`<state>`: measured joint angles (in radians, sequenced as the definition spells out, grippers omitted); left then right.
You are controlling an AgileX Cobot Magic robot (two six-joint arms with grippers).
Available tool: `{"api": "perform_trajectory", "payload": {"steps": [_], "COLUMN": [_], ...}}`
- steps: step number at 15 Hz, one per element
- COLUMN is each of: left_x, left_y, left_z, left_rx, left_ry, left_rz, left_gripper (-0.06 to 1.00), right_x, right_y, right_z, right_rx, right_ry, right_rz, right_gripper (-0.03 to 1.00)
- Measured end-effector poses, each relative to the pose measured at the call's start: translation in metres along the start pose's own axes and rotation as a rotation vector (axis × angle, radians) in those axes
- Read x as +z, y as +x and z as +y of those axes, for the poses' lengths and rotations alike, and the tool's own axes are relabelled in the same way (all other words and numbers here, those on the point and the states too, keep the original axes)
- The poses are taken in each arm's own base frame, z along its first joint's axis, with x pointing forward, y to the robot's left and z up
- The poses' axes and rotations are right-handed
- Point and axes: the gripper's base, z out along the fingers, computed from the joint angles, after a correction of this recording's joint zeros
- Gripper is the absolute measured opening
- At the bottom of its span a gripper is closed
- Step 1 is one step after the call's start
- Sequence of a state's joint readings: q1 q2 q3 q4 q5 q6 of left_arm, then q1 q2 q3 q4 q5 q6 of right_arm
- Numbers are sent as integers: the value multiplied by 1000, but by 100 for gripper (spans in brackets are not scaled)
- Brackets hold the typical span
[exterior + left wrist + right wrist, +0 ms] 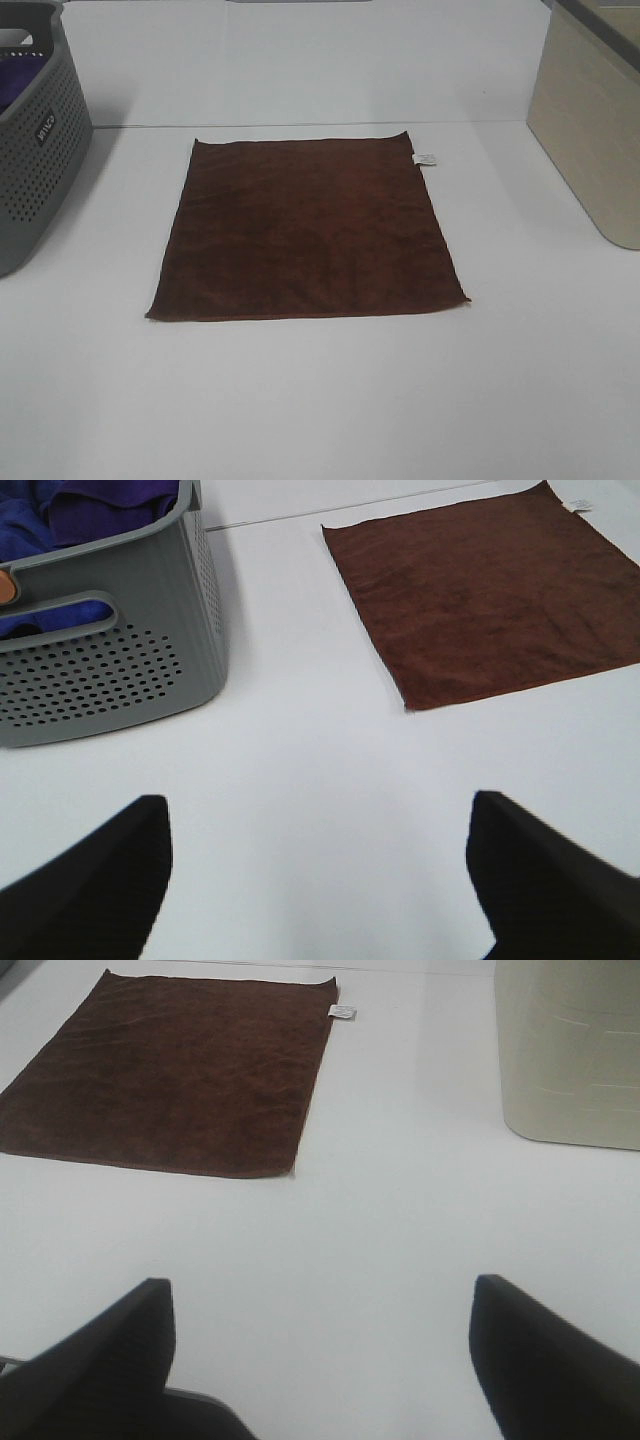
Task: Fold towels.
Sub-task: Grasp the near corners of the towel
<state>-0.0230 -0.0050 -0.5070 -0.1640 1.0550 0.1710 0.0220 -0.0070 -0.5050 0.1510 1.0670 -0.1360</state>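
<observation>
One dark reddish-brown square terry towel (305, 230) lies flat and unfolded at the middle of the white table (320, 400), a small white tag (425, 158) at its far right corner. The left gripper (318, 815) and the right gripper (320, 1295) both gape, holding nothing.

The grey basket (40, 165) runs off the high view's left edge (purple cloth (14, 82) mostly hidden inside); the white tag (424, 158) bears unreadable print.

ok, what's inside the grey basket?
Purple-blue cloth lies in the grey basket, seen over the rim and through the handle slot. Whatever is beneath it is covered by the cloth and the basket wall.
</observation>
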Motion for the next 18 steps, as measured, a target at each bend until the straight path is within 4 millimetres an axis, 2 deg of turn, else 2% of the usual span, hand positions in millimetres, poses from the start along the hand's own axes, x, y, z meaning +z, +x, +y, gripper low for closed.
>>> {"api": "perform_trajectory", "payload": {"steps": [18], "left_x": [0], "left_y": [0], "left_z": [0], "left_rx": [0], "left_ry": [0], "left_rz": [0], "left_gripper": [77], "right_x": [0], "right_y": [0], "right_z": [0], "right_rx": [0], "right_ry": [0], "right_rz": [0], "right_gripper": [77]}}
